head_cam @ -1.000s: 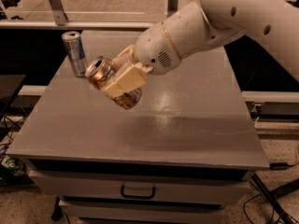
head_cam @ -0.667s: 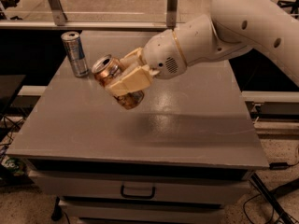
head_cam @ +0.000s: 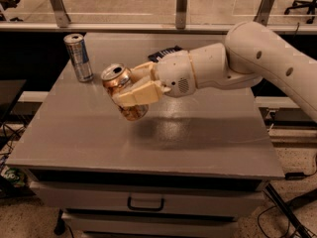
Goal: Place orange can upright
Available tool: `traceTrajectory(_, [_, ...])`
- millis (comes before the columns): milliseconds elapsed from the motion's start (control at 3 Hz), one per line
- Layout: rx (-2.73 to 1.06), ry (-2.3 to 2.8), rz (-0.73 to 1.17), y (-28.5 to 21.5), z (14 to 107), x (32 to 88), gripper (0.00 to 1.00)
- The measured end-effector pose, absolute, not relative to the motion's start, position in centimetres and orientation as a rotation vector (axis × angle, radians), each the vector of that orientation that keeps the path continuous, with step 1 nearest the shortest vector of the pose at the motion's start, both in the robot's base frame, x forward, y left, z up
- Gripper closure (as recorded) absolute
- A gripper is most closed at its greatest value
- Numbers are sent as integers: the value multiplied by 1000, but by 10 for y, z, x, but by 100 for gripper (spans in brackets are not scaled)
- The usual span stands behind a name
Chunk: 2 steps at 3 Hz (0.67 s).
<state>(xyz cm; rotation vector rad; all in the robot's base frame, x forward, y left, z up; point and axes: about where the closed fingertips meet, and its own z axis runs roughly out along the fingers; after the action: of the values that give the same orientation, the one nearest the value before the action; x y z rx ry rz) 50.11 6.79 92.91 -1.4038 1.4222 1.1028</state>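
Note:
The orange can (head_cam: 121, 90) is a shiny copper-orange drink can with a silver pull-tab top. It is tilted, top pointing up and to the left, and held above the grey table (head_cam: 198, 138). My gripper (head_cam: 133, 86) is shut on the orange can, its cream fingers (head_cam: 138, 94) clamped across the can's side. The white arm reaches in from the right. The can's shadow falls on the table just below and to the right.
A taller slim silver-blue can (head_cam: 79, 57) stands upright at the table's back left corner. A dark flat object (head_cam: 163, 53) lies behind the gripper near the back edge. A rail with posts runs behind the table. Drawers sit below the front edge.
The arm has moved right and lowered a little with the can in it. The can has turned more upright. The slim can has not moved.

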Motion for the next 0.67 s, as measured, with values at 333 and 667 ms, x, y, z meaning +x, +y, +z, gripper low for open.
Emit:
traceTrajectory(333, [-1375,1353,1137,71,923,499,100])
traceTrajectory(667, [-1349,1304,1172,74,918,494,100])
